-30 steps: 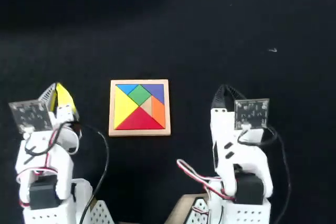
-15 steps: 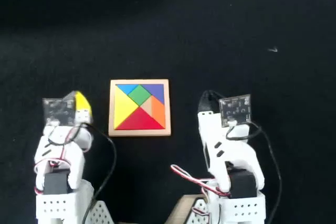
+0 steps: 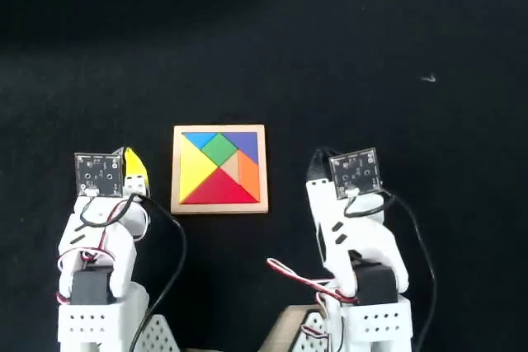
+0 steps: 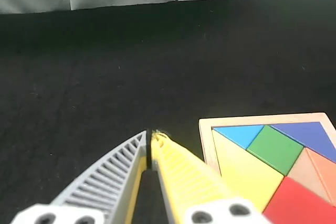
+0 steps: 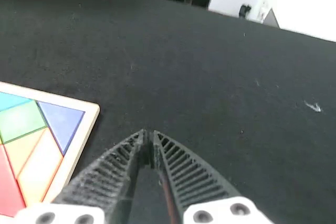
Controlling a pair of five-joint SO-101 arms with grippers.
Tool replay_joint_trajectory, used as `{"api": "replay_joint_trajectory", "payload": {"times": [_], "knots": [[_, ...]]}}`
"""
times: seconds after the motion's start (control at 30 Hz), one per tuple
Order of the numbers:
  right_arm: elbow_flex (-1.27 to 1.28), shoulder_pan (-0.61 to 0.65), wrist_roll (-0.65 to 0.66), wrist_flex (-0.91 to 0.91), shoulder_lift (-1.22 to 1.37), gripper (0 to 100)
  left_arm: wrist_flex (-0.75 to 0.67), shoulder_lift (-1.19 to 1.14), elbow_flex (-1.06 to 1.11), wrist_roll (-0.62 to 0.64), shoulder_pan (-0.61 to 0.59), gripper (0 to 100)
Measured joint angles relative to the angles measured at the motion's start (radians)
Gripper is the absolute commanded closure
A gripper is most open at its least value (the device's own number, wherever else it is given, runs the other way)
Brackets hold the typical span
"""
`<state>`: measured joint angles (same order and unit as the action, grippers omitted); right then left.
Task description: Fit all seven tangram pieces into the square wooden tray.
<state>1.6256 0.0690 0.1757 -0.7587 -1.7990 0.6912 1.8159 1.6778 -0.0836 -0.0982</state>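
High view: a square wooden tray (image 3: 176, 171) is seen lying near the middle of a black cloth-covered table (image 3: 371, 80), between the two arms. Seven flat coloured pieces are counted inside it: a large yellow triangle (image 3: 195, 175), a large red triangle (image 3: 219, 190), a green square (image 3: 219, 148), a light blue triangle (image 3: 198, 138), a dark blue triangle (image 3: 243, 141), an orange parallelogram (image 3: 249, 172) and a small tan triangle (image 3: 230, 169). No gap is seen between them, and no piece is seen lying on the cloth.

The left gripper (image 4: 150, 135), with one grey and one yellow finger, is placed just beside the tray's left edge, apart from it. Its jaws are pressed together with nothing between them. The right gripper (image 5: 148, 132), black-fingered, is placed near the tray's right edge, also apart from it, and its jaws are likewise closed on nothing.

The fitting step is judged to be finished, since the square is filled. The next move is judged to call only for both arms being kept clear of the tray rim, so that no piece is knocked loose. Whether every piece sits fully flush cannot be told.
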Motion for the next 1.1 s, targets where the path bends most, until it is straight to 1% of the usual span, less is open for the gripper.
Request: {"api": "replay_joint_trajectory", "payload": {"times": [0.17,0.23,0.33,0.4,0.53,0.63,0.7,0.87,1.0,1.03,1.1], "knots": [[0.017,0.002,0.002,0.006,0.000,98.4,0.002,-0.002,0.002,0.000,0.000,96],[0.017,0.003,0.008,0.006,0.000,98.3,0.023,-0.002,0.002,0.000,-0.012,92],[0.031,0.003,0.009,0.020,0.000,98.3,0.069,-0.002,0.002,-0.002,-0.051,83],[0.061,0.003,0.012,0.021,0.000,98.3,0.127,-0.002,0.002,-0.002,-0.072,80],[0.061,-0.003,0.012,-0.060,-0.002,98.3,0.249,-0.002,0.002,0.000,-0.150,80],[0.061,-0.020,0.012,-0.107,-0.002,98.5,0.338,-0.002,0.002,-0.006,-0.167,80],[0.061,-0.017,0.012,-0.133,-0.002,98.6,0.397,-0.002,0.002,-0.006,-0.157,80],[0.061,-0.017,0.012,-0.265,-0.002,98.4,0.549,-0.002,0.002,-0.005,-0.068,80],[0.061,-0.018,0.012,-0.411,-0.002,98.6,0.571,-0.002,0.002,-0.006,-0.017,80],[0.061,-0.018,0.012,-0.451,-0.002,98.7,0.571,-0.002,0.002,-0.006,-0.017,82],[0.061,-0.018,0.012,-0.485,-0.002,98.7,0.571,-0.002,0.002,-0.006,-0.021,90]]}}
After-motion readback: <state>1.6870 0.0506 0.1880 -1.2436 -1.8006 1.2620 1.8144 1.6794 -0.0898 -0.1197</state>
